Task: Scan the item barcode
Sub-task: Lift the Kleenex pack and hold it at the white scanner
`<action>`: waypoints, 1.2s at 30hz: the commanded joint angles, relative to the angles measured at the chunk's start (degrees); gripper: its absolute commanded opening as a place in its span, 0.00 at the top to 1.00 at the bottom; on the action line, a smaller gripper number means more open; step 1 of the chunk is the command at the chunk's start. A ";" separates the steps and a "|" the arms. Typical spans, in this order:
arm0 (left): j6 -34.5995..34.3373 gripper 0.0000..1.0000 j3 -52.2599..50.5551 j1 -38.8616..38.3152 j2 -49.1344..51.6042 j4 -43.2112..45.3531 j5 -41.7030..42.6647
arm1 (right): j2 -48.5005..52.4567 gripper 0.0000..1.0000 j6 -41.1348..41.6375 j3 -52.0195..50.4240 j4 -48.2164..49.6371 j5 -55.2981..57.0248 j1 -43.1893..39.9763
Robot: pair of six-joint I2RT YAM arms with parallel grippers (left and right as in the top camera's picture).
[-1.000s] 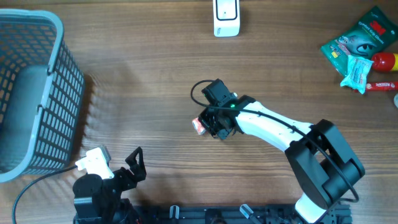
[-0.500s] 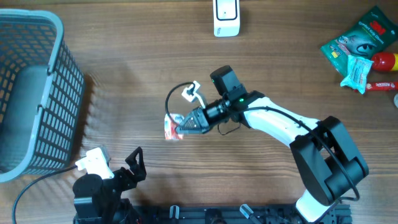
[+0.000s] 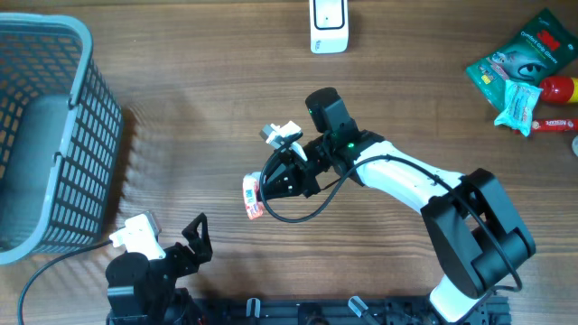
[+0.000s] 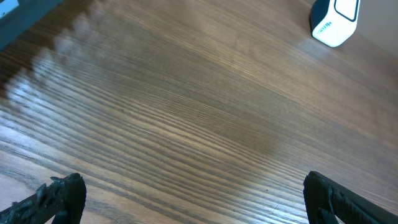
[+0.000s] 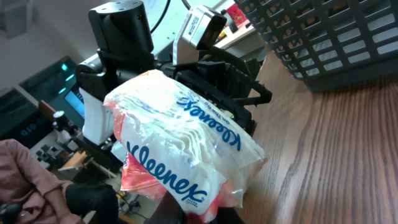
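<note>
Tissue pack [image 3: 253, 195], a small white and red Kleenex one, is over the middle of the bench [image 3: 181, 135], and the jaws of the right arm [image 3: 397, 176] are closed on it. The left arm [image 3: 144, 271] is at the near edge, its jaws wide open and holding nothing. The white scanner [image 3: 329, 25] stands at the far edge, well apart from the pack. A grey basket [image 3: 86, 36] is on the left.

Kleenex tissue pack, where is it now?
Overhead view, mid-table: the white-and-red Kleenex tissue pack is clamped in the right claw, right of the grey plastic basket, below and left of the white scanner.
</note>
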 commanded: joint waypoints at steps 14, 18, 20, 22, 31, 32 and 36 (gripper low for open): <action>-0.31 0.00 0.04 -0.22 -0.33 0.17 0.70 | -1.57 0.95 6.91 -0.26 38.01 5.29 0.42; -0.28 0.00 0.04 -0.22 -0.33 0.17 0.68 | -1.57 0.96 17.55 -0.26 49.77 3.13 0.42; -0.31 0.00 0.04 -0.22 -0.33 0.17 0.68 | -1.57 0.96 18.32 -0.26 53.13 -0.59 0.42; -0.31 0.00 0.04 -0.22 -0.33 0.17 0.68 | -1.57 0.96 18.51 -0.26 53.31 -3.65 0.42; -0.31 0.00 0.04 -0.22 -0.33 0.17 0.68 | -1.55 0.96 3.17 -0.28 2.21 13.29 0.09; -0.31 0.00 0.04 -0.22 -0.33 0.17 0.68 | -1.55 0.95 0.11 -0.28 -3.91 20.85 0.09; -0.28 0.00 0.04 -0.22 -0.33 0.17 0.68 | -1.86 0.96 -5.09 -0.24 -15.93 37.90 -0.28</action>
